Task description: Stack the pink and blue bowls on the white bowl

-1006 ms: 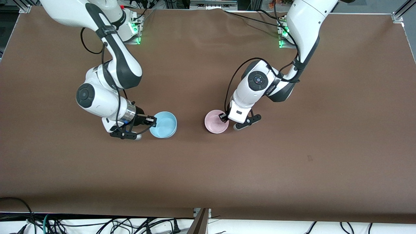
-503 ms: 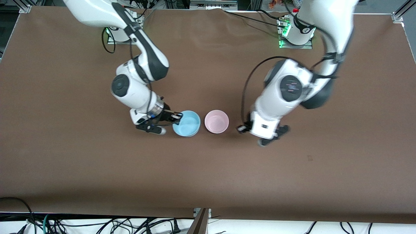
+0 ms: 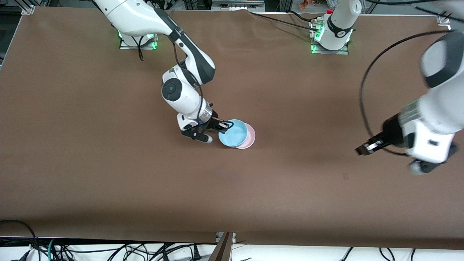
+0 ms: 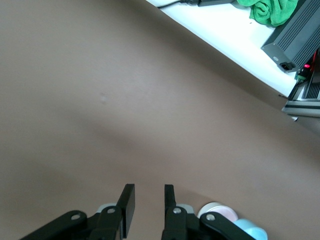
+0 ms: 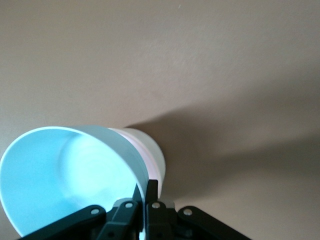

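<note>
Right arm [image 3: 188,65] reaching from its base out over mid-table, elbow bent, wrist turned down. Right two-finger gripper [image 3: 225,125] low, fingers [image 5: 151,192] pinched tight on the rim of the light sky-blue round plastic bowl [image 3: 233,133], one finger inside the wall, one outside.

Left arm [image 3: 436,105] swung wide toward its own end of the table, forearm raised. Left two-finger gripper [image 3: 365,149] up in the air above bare tabletop, holding nothing, fingers [image 4: 126,208] parted by a narrow gap, tips parallel.
</note>
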